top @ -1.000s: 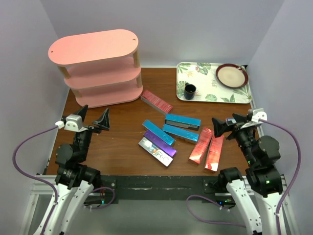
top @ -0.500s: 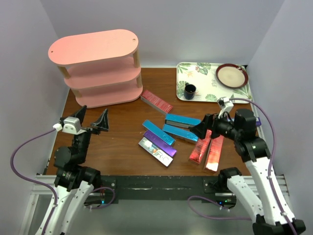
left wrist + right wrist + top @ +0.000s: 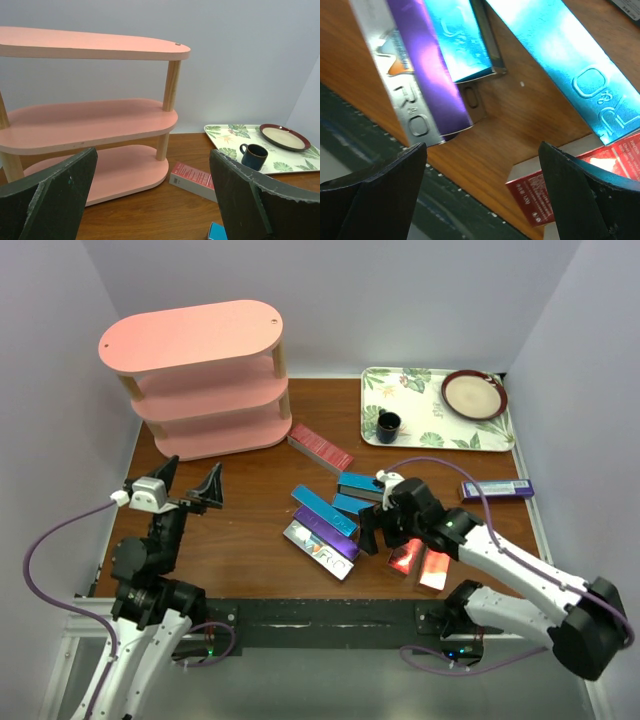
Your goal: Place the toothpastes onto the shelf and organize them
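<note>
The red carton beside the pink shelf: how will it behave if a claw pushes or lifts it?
The red carton lies on a flat face, so it would likely slide, not roll. Its smooth printed surface may slip when gripped. It looks like thin card; hard squeezing could dent it.

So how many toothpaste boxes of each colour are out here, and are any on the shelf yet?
Red boxes: 3
Blue boxes: 3
Purple boxes: 3, one lying silvery face up
Total: 9, none on the shelf
</note>
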`<state>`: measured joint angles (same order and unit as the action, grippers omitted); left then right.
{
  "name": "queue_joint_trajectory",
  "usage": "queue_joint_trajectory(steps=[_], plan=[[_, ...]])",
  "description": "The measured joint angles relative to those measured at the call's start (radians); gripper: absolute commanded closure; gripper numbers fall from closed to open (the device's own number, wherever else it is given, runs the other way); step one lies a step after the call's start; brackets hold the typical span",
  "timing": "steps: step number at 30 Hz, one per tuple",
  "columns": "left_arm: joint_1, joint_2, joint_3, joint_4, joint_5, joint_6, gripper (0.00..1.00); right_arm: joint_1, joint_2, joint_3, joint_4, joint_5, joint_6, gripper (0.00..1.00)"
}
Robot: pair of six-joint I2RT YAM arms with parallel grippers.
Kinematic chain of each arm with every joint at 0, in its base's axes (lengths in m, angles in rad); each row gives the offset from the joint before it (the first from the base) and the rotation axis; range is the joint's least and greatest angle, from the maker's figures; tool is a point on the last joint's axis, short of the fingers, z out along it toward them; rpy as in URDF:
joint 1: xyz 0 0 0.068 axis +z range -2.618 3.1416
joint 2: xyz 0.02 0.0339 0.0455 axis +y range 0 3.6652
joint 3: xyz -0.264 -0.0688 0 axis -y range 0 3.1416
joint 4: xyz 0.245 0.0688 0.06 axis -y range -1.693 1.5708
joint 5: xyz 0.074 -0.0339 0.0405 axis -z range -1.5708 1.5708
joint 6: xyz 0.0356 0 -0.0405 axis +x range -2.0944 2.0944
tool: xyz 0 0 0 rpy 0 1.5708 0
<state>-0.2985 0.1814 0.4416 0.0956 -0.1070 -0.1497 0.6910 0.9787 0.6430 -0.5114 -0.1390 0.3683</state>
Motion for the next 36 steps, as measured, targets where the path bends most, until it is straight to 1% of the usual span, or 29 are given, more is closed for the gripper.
queue_joint_trajectory(steps=[2,6,9,12,18,25,29,31,32,36], plan=[[-0.001,0.007,0.0,0.0,0.001,0.0,0.0,0.045,0.056,0.0,0.024,0.064,0.001,0.03],[-0.003,0.012,0.0,-0.001,0.003,0.0,0.0,0.167,0.164,0.004,0.071,0.186,-0.006,0.17],[-0.003,0.015,0.0,0.0,0.003,0.0,0.0,0.23,0.234,0.024,0.092,0.227,-0.01,0.18],[-0.003,0.024,0.0,-0.001,0.004,0.0,0.0,0.274,0.268,0.045,0.136,0.261,-0.013,0.18],[-0.003,0.03,0.0,-0.005,0.006,0.0,0.0,0.319,0.279,0.047,0.162,0.295,-0.013,0.18],[-0.003,0.038,0.0,-0.007,0.011,0.0,0.0,0.336,0.303,0.069,0.169,0.317,-0.013,0.19],[-0.003,0.039,0.0,-0.007,0.014,0.0,0.0,0.342,0.356,0.071,0.183,0.331,-0.009,0.25],[-0.003,0.04,0.0,-0.007,0.018,0.0,0.0,0.346,0.364,0.076,0.2,0.34,-0.01,0.27],[-0.003,0.042,0.0,-0.007,0.018,0.0,0.0,0.349,0.368,0.076,0.205,0.344,-0.009,0.31],[-0.003,0.045,0.0,-0.008,0.023,0.0,0.0,0.351,0.37,0.077,0.218,0.364,-0.008,0.35]])
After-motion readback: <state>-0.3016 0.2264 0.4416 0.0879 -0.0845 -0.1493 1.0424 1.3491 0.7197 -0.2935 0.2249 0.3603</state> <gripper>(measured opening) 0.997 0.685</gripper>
